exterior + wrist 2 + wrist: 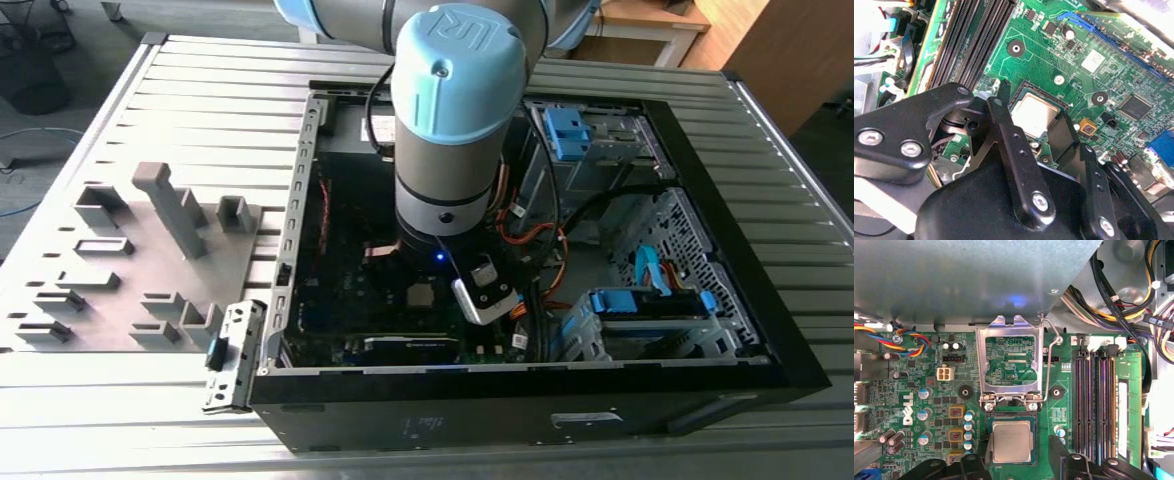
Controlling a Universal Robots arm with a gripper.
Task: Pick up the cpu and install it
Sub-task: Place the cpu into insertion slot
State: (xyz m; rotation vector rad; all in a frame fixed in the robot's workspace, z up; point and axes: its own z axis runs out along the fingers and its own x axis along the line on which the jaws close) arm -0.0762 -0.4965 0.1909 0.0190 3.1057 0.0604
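Observation:
The cpu (1012, 441), a small square chip with a silver-grey metal top, lies flat in the motherboard socket (1011, 418); it is seen in both wrist views (1034, 114) and as a small pale square in the exterior view (422, 293). My gripper (1020, 449) hangs just above it and is open, with one black finger (1004, 95) on each side of the chip and a gap between pad and chip edge. The socket's metal load plate (1010, 362) stands flipped up, its lever (1052, 352) raised beside it.
The arm's wrist (454, 150) reaches down into the open computer case (534, 400) on the slatted table. Memory slots (1094, 400) run beside the socket, and cable bundles (1124, 305) and drive bays (641, 310) crowd the case. Grey fixture blocks (147, 250) stand at the exterior view's left.

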